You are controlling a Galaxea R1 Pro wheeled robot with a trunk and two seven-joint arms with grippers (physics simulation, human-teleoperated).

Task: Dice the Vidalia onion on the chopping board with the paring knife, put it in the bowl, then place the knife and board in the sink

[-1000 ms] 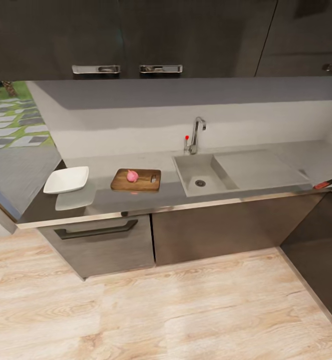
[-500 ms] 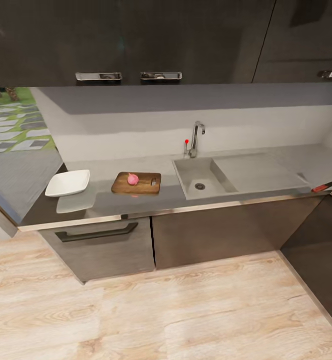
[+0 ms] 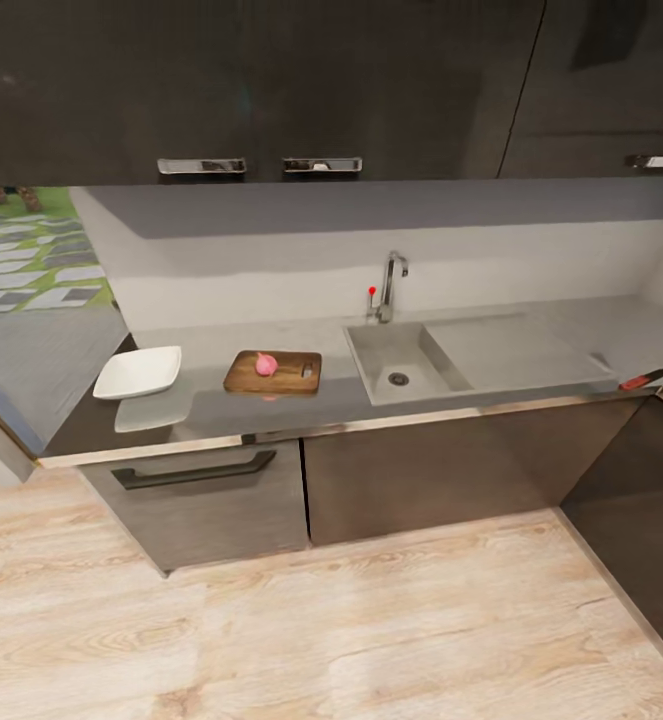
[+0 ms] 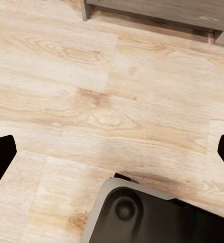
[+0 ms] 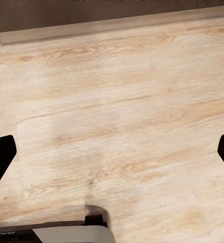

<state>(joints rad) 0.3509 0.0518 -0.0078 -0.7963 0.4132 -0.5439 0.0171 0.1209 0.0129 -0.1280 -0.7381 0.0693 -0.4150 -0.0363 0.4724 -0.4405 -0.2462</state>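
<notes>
Onion (image 3: pixel 265 364) out of sink (image 3: pixel 399 362), whole on board (image 3: pixel 289 372); your grippers (image 4: pixel 112 152) (image 5: pixel 112 152) spread, empty; dicing, bowl, knife left

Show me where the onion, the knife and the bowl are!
Vidalia onion (image 3: pixel 265 364), head view, middle of the pink lump on the chopping board.
Paring knife (image 3: pixel 635 381), head view, red handle at the countertop's right edge.
Bowl (image 3: pixel 138 372), head view, white inside.

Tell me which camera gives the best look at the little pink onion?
The head view: there the Vidalia onion sits on the chopping board, on the countertop between the bowl and the sink. Both wrist views look down at pale wood floor instead, with open fingertips at the picture edges.
</notes>
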